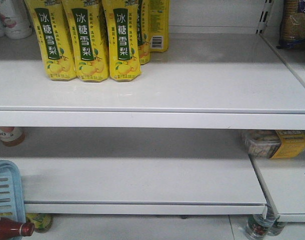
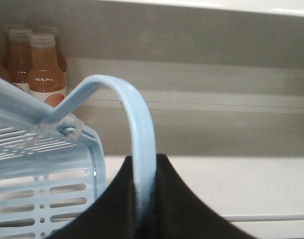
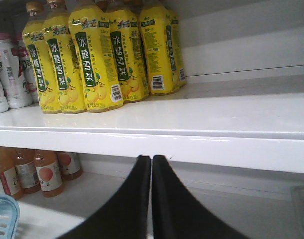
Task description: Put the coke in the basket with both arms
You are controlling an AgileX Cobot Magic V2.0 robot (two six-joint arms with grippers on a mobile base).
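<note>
The pale blue basket (image 2: 47, 184) hangs at the left of the left wrist view, and its corner shows at the lower left of the front view (image 1: 5, 190). Its swing handle (image 2: 137, 114) arches up and runs down between my left gripper's (image 2: 144, 158) black fingers, which are shut on it. A dark bottle with a red cap, seemingly the coke (image 1: 12, 229), lies at the bottom left corner beside the basket's edge; I cannot tell whether it is inside. My right gripper (image 3: 151, 159) is shut on nothing, just below the upper shelf's front lip. A basket corner (image 3: 2, 214) shows at its lower left.
Yellow pear-drink bottles (image 1: 87, 40) stand on the upper white shelf (image 1: 192, 80). Orange-brown bottles (image 2: 45, 69) stand at the back left of the lower shelf. White bottles (image 3: 7, 69) are at the upper left. A packaged box (image 1: 275, 142) sits at the lower right, with the lower parts of bottles below.
</note>
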